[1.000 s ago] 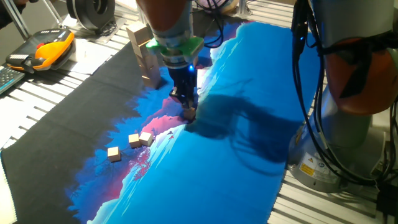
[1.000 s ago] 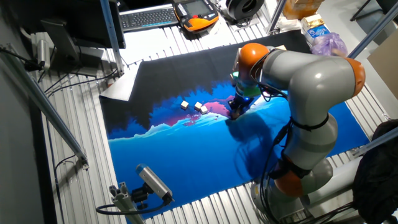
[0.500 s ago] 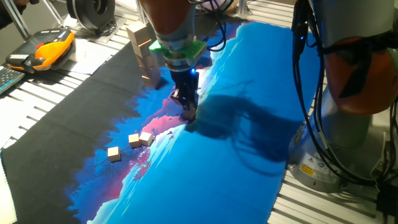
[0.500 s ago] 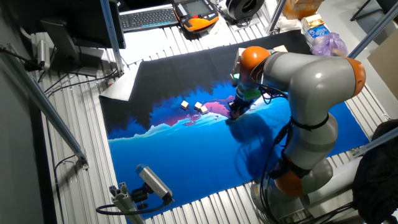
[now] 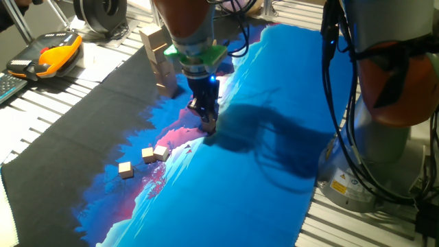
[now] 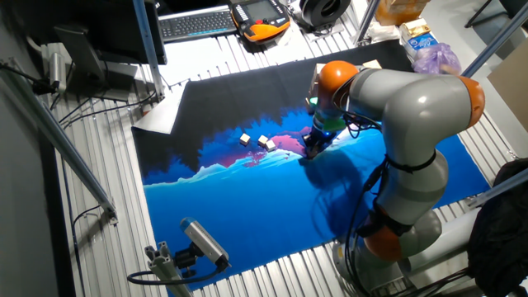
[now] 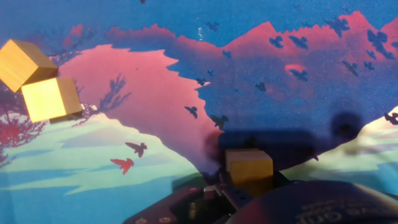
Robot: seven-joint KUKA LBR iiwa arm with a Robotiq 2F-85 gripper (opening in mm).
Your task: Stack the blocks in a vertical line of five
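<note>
Blocks [image 7: 249, 167] are not yet all stacked — one is seen at the end effector [image 5: 208, 125], seemingly gripped, low over the tabletop [image 5: 260, 171]. Farther off, three loose cubes [image 5: 143, 155] wait; a tower is begun.

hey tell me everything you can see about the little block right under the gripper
The block is a small, plain, pale tan wooden cube with no markings, sitting low at the gripper tips, where the mat's pink meets blue. In the hand view its top and one side show, shadowed. It stands apart from the other loose cubes. The fingers actually clamp it.
</note>
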